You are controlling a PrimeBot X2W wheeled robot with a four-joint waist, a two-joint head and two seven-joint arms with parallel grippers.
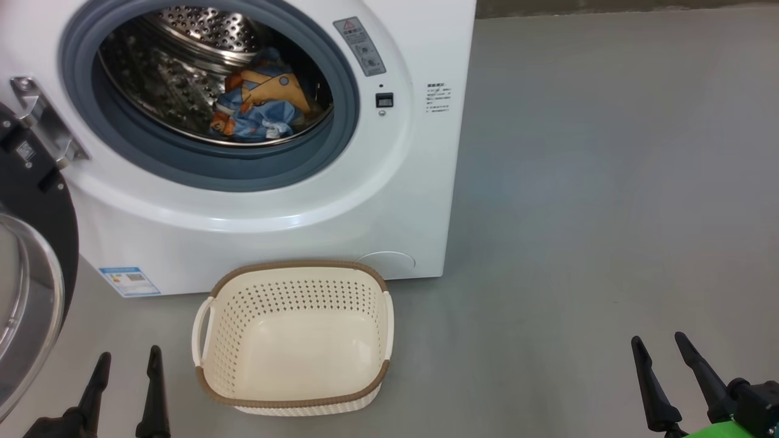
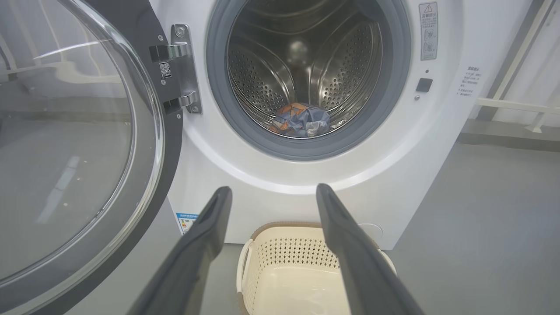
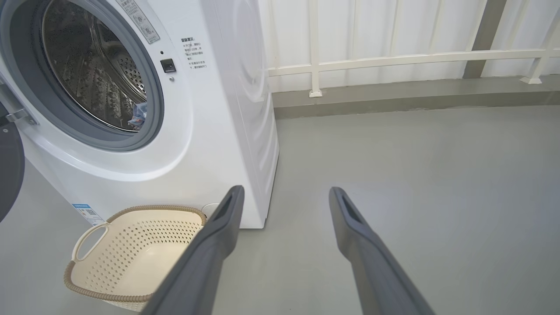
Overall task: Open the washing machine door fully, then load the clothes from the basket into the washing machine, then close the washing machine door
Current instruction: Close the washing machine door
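In the far left of the scene, the washer (image 1: pixel 389 201) stands on the grey floor (image 1: pixel 578 213), with its door (image 1: pixel 30 274) swung wide open to the left. The clothes (image 1: pixel 261 103) lie as a blue and orange bundle at the bottom of the steel drum (image 1: pixel 170 73). Just in front of the washer, the basket (image 1: pixel 292 298) sits on the floor, its cream bottom in full view. The left tool (image 1: pixel 129 356) hangs at the near side, left of the basket, released, with its fingers apart. The right tool (image 1: pixel 657 337) hangs well to the right above the floor, also released.
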